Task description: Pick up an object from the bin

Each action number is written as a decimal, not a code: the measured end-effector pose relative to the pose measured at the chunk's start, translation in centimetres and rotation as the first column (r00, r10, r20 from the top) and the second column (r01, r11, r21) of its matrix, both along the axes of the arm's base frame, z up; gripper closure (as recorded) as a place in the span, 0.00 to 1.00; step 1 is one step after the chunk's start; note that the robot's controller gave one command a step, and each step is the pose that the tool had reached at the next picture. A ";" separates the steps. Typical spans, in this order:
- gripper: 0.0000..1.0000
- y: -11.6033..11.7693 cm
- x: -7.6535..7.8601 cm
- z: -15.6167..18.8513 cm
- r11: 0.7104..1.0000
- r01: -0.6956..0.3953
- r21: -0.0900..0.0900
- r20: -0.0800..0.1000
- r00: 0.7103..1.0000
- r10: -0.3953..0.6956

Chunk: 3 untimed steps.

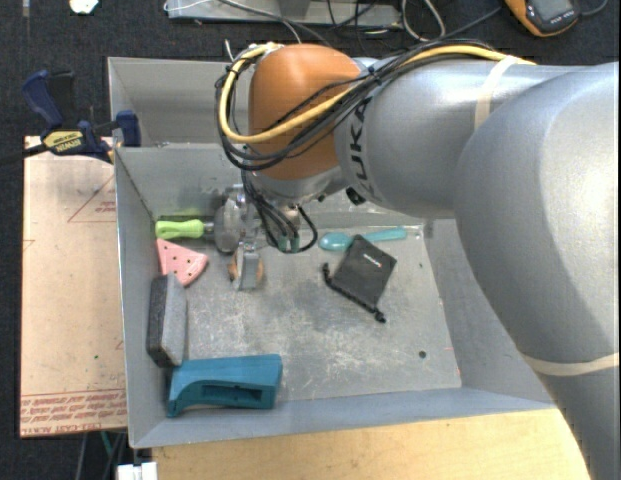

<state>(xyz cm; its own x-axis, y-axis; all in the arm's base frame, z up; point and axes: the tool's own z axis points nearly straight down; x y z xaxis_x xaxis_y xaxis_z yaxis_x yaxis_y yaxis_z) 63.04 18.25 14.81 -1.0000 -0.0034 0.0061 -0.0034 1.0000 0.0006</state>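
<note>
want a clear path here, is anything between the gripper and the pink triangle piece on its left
Nothing visible. Only bare bin floor lies between the gripper and the pink triangle piece. The green-handled tool lies just above the pink piece in the view and the grey block just below, both off that line.

One cam, mounted above the bin [320,353], tilted somewhat off vertical, looking down and across from the near-wall side toward the far wall. Close in: the bin takes up most of the frame, with dark floor [140,18] visible past the far rim. The arm [490,168] enters from frame right and covers the bin's far right corner.
</note>
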 end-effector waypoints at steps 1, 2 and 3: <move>0.00 -0.1 0.2 0.5 1.000 0.003 0.001 0.007 1.000 -0.003; 0.00 -1.7 0.8 1.6 0.989 -0.145 0.003 0.007 0.989 0.145; 0.00 -4.2 1.6 4.3 0.919 -0.393 0.001 0.012 0.919 0.393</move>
